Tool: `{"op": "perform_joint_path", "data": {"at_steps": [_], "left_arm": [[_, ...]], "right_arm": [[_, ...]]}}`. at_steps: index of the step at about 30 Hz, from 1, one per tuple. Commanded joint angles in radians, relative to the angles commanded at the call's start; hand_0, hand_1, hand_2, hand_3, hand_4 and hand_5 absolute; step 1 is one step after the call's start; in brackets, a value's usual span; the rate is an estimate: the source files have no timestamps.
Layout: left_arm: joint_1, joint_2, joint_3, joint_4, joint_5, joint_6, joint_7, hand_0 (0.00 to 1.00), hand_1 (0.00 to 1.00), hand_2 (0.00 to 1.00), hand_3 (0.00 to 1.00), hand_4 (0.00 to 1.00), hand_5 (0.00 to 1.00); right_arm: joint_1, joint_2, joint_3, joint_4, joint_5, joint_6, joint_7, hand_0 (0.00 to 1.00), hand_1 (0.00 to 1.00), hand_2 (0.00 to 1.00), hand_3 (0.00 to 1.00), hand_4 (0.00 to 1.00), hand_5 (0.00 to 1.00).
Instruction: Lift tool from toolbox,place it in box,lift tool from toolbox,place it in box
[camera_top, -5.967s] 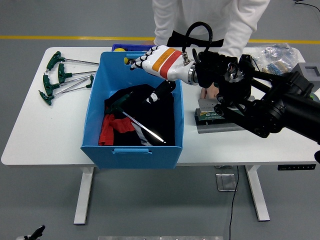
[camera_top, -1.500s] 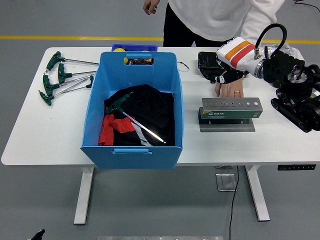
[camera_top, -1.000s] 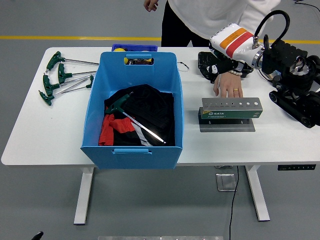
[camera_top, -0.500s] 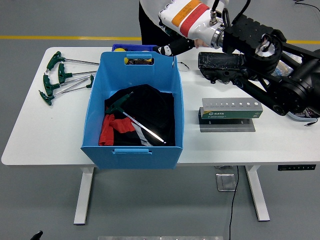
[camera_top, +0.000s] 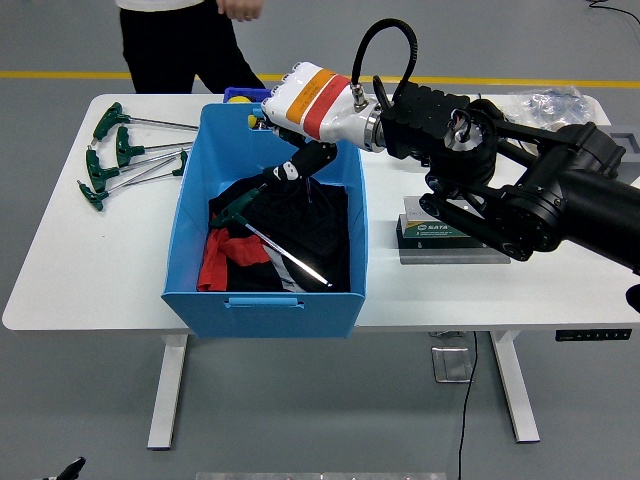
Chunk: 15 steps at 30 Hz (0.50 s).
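**A:** What lies nearest on the white bench (camera_top: 90, 290)?

**B:** A blue box (camera_top: 264, 300) stands at the near edge, left of centre. Inside it, on dark and red cloth, lies one green-handled T-handle tool (camera_top: 272, 246) with a shiny shaft. To the right of the box sits a grey tool stand (camera_top: 440, 238), partly hidden by the robot's arm.

**A:** And the robot?

**B:** The right arm comes in from the right and reaches across the bench. Its white right hand (camera_top: 300, 115), banded in orange and red, hangs over the far half of the box. The dark fingers (camera_top: 298, 166) point down into the box, close together. They are clamped on a tool, and its thin shaft hangs beneath them. Of the left arm only the gripper's tip shows, at the bottom left edge of the picture.

**A:** What is farther back?

**B:** On the far left of the bench several more T-handle wrenches (camera_top: 118, 155) lie in a loose group. Behind the box the edge of a dark blue tray (camera_top: 245, 95) shows. At the far right lies a clear bag (camera_top: 545, 103). A person in dark trousers (camera_top: 185, 45) stands beyond the bench; one hand (camera_top: 240, 9) hangs free.

**A:** How far along is the task?

**B:** One tool rests in the box, so one placing looks done. The hand over the box suggests a second placing is under way, not finished.
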Motion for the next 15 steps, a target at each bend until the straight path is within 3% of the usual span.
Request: {"op": "perform_joint_path", "data": {"at_steps": [5,6,15], "left_arm": [[0.001,0.000,-0.002,0.000,0.004,0.000,0.002,0.736,0.683,0.727,0.639,0.681,0.570],[0.002,0.000,-0.003,0.000,0.005,0.000,0.003,0.735,0.682,0.729,0.639,0.681,0.570],[0.002,-0.002,-0.001,0.000,0.001,0.001,0.002,0.735,0.679,0.727,0.639,0.682,0.571]], "right_arm": [[-0.005,-0.002,-0.008,-0.009,0.019,-0.002,0.013,0.654,0.645,0.758,0.771,0.873,0.582],[-0.006,-0.001,-0.010,-0.012,0.029,-0.010,0.017,0.795,0.783,0.890,0.998,0.900,0.555],[-0.020,-0.002,-0.017,-0.025,0.057,-0.044,0.027,0.843,0.833,0.937,0.998,0.904,0.549]]}}
